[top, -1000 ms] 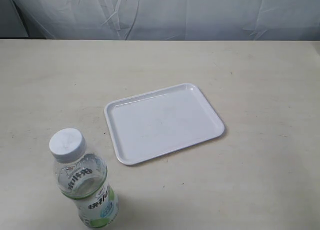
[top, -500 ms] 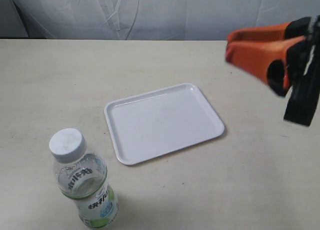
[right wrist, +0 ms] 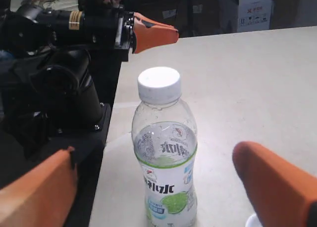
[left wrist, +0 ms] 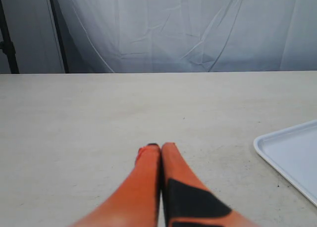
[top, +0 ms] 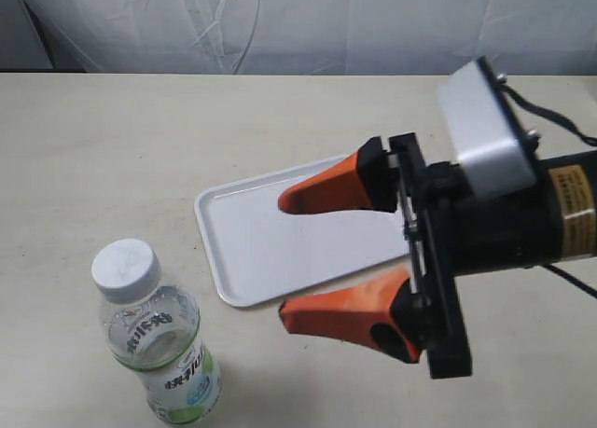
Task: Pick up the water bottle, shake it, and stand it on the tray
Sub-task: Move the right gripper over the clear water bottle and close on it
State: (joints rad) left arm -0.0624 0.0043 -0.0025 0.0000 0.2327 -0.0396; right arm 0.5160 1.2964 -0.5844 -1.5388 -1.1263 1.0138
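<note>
Right hand (top: 282, 255) spread wide, empty, above tray (top: 250, 230); upright water bottle (top: 159, 344) just ahead, standing on tabletop (top: 112, 148); left hand (left wrist: 161, 147) fully closed, empty.

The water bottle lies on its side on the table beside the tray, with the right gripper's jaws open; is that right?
No: the exterior view shows the water bottle standing upright on the table beside the tray; the jaws of the right gripper are open.
</note>
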